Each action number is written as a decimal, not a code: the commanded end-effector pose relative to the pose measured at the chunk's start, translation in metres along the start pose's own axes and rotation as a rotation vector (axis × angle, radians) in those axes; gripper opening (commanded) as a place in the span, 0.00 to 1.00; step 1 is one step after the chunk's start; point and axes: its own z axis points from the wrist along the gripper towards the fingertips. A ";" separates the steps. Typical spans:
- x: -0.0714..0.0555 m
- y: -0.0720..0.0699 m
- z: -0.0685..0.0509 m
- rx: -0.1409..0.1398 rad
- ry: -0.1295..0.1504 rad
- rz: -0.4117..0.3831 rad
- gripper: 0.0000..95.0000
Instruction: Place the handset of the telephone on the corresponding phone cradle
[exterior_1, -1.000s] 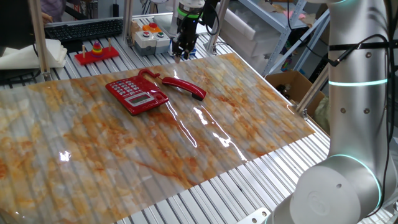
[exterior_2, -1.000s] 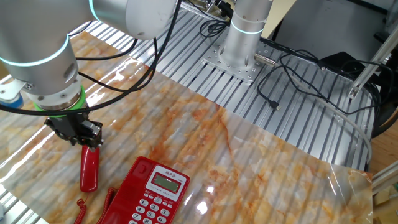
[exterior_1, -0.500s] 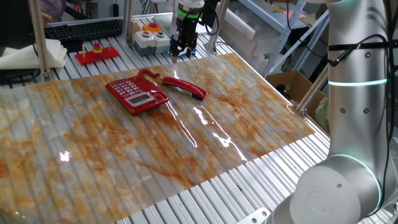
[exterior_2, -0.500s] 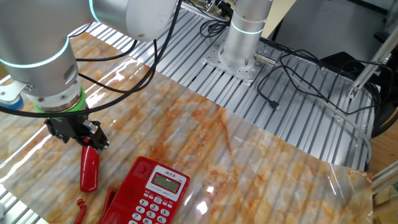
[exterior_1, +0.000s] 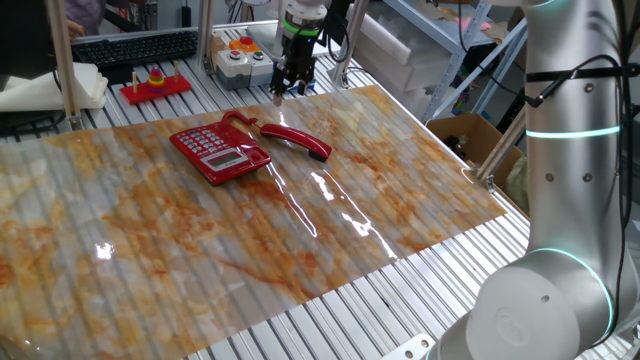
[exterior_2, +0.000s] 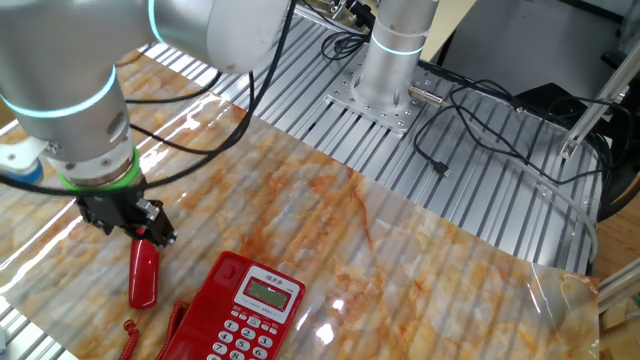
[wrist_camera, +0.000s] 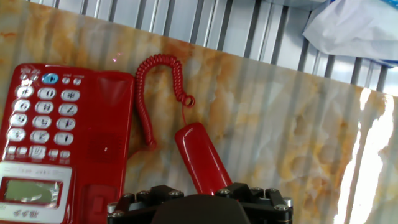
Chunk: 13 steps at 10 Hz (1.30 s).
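The red telephone (exterior_1: 218, 150) lies on the marbled mat, also in the other fixed view (exterior_2: 250, 310) and the hand view (wrist_camera: 56, 137). Its phone cradle (wrist_camera: 106, 143) is the bare red strip beside the keypad. The handset (exterior_1: 297, 140) lies on the mat beside the base, off the cradle, joined to it by a coiled red cord (wrist_camera: 149, 93). It also shows in the other fixed view (exterior_2: 143, 275) and the hand view (wrist_camera: 202, 160). My gripper (exterior_1: 285, 92) hovers over the handset's far end (exterior_2: 128, 222), looks open, and holds nothing. Its fingertips are out of the hand view.
A red tray with stacking rings (exterior_1: 155, 85), a button box (exterior_1: 240, 55) and a keyboard (exterior_1: 135, 45) stand behind the mat. A cardboard box (exterior_1: 465, 135) is at the right. The arm's base (exterior_2: 385, 75) and cables (exterior_2: 480, 120) lie beyond the mat.
My gripper has shifted only slightly above the handset's far end. The handset and the telephone have not moved.
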 end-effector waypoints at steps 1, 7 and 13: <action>0.000 -0.001 0.006 0.003 -0.009 -0.005 0.80; -0.002 -0.002 0.035 0.012 -0.054 -0.007 0.80; 0.000 -0.002 0.073 0.010 -0.099 -0.010 0.80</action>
